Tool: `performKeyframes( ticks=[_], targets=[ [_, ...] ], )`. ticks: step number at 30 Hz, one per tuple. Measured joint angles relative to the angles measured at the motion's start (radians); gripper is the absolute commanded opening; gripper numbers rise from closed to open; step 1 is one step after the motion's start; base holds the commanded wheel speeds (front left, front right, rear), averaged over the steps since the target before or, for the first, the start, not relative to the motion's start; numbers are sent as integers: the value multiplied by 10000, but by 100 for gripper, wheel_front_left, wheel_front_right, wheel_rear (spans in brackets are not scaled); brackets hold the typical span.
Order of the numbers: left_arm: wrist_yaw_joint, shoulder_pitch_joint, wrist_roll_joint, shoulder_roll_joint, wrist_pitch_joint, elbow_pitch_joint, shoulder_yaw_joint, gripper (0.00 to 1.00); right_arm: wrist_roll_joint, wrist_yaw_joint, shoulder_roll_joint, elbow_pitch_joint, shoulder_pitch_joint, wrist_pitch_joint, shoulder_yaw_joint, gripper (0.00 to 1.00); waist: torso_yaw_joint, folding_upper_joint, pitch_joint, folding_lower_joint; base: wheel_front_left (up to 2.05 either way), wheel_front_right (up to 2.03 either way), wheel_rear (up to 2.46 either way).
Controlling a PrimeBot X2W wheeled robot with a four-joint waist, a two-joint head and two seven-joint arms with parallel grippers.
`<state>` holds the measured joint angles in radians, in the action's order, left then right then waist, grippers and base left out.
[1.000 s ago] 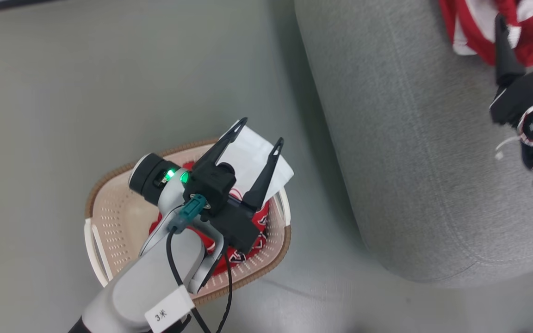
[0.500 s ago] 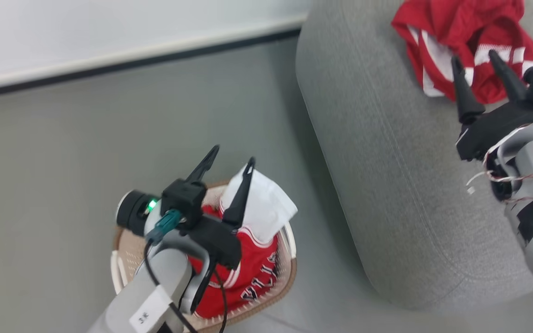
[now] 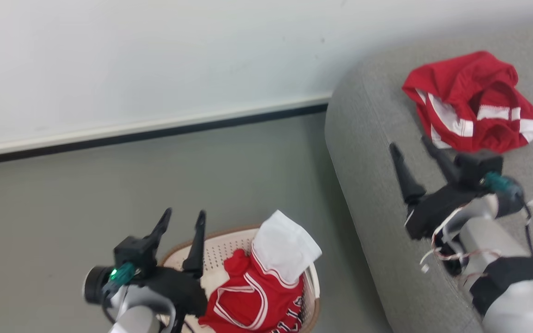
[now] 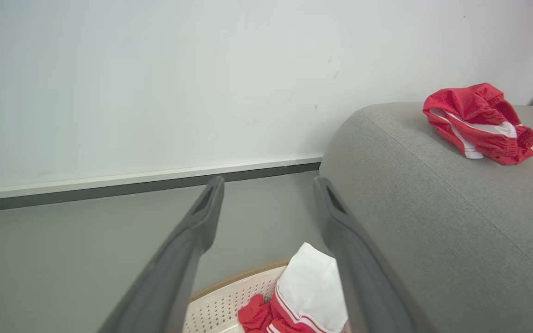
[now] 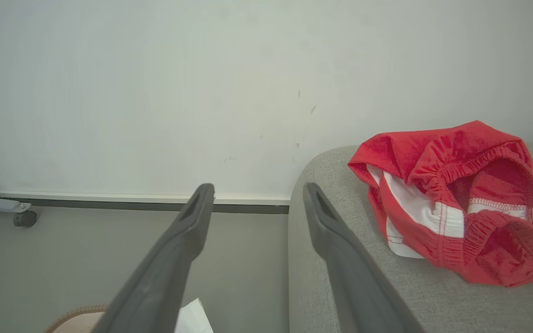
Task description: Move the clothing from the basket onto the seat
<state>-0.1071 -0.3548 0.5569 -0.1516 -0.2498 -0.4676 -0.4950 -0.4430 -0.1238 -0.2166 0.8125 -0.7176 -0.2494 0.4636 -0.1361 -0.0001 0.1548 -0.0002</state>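
Right end effector (image 3: 408, 142) cleared clothing (image 3: 470, 101).

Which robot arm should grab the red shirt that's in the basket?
Left, probably. The left gripper is open in the air on the basket's side, closer to the red shirt. The right gripper, open too, is over the seat near the red shorts, farther away.
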Motion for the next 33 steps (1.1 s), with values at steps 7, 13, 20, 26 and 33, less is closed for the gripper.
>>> performKeyframes(
  ticks=[7, 13, 20, 26, 33],
  targets=[
    [-117, 1293, 10, -382, 0, 660, 1058, 100, 52, 23, 395, -1026, 1290, 0, 69, 100, 407, 0, -833, 0, 0, 0, 0],
    [-165, 2266, -84, -393, 0, 1325, 1755, 100, 125, 412, 648, -1935, 2388, 0, 61, 100, 615, 0, -1324, 0, 0, 0, 0],
    [-173, 3091, -299, -303, 0, 1919, 2320, 100, 236, 972, 700, -2970, 3489, 0, -165, 100, 639, 0, -1637, 1, 0, 0, 0],
    [-173, 3721, -748, -173, 0, 2255, 2794, 100, 320, 1277, 575, -3870, 4460, 0, -422, 100, 639, 1, -1741, 1, 0, 0, 0],
    [-173, 4306, -1147, -48, 0, 2654, 3173, 100, 512, 1511, 424, -4717, 5278, 0, -575, 100, 691, 2, -1867, 3, 0, 0, 0]
  ],
)
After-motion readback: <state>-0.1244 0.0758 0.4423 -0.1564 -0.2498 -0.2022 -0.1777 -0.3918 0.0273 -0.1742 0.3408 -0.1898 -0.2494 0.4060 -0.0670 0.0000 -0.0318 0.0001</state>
